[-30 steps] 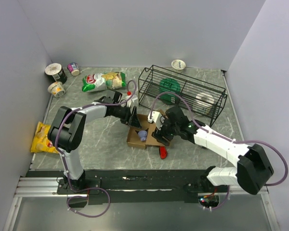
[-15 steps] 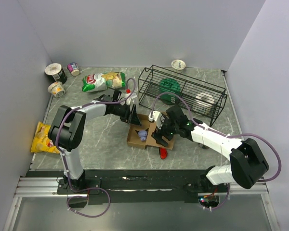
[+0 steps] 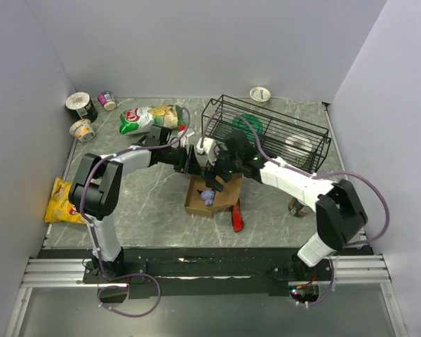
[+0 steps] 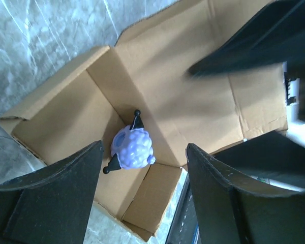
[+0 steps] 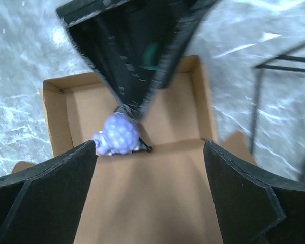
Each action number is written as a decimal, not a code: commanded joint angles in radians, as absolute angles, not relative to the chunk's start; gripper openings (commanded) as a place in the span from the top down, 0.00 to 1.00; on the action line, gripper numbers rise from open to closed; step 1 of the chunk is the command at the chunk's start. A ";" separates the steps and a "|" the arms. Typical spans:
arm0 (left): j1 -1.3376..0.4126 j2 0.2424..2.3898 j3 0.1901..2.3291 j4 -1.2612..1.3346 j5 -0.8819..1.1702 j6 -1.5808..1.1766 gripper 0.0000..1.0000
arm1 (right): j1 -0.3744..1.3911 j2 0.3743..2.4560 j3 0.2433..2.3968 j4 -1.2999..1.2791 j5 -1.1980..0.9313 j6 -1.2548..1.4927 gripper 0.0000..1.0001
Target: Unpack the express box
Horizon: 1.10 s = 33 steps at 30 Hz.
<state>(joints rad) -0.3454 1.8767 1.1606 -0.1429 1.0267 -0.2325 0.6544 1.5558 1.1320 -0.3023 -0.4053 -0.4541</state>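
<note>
Your express box [image 3: 195, 206] lies on the table with its flaps spread and its mouth facing up, and the black wire basket [image 3: 266, 133] stands just behind its far right corner. That leaves the box's contents reachable from above. Inside it, near the left end, sits the only thing visible in it, a small knobbly purple toy [image 3: 208, 196]. Both arms are crowded over the box. Your left gripper [image 3: 195, 161] hangs above the far left part with its jaws apart and nothing in them. In its wrist view the fingers straddle the toy, but the gripper is tilted too far for a straight drop. Your right gripper [image 3: 215, 170] hovers over the middle of the box, jaws spread wide and likewise empty. It is close enough that the left finger fills the top of the right wrist view. A red object [image 3: 236, 220] lies just outside the box's near right corner. I would say only one arm should go down, since both are aimed at the same small toy.
</note>
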 commanded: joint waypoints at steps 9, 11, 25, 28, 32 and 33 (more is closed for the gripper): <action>-0.313 1.890 1.163 -0.064 1.008 -0.359 0.28 | 0.752 1.689 1.151 -0.330 -0.350 -0.586 0.07; -0.308 1.894 1.158 -0.052 1.009 -0.376 0.28 | 0.759 1.706 1.138 -0.305 -0.322 -0.586 0.07; -0.288 1.939 1.154 -0.011 1.026 -0.462 0.27 | 0.807 1.868 1.200 -0.327 -0.267 -0.646 0.33; -0.288 1.944 1.155 -0.012 1.026 -0.457 0.27 | 0.807 1.849 1.201 -0.350 -0.288 -0.660 0.50; -0.284 1.944 1.158 -0.025 1.025 -0.445 0.27 | 0.805 1.744 1.206 -0.374 -0.291 -0.652 0.65; -0.281 1.944 1.161 -0.026 1.025 -0.442 0.27 | 0.807 1.700 1.218 -0.394 -0.296 -0.640 0.67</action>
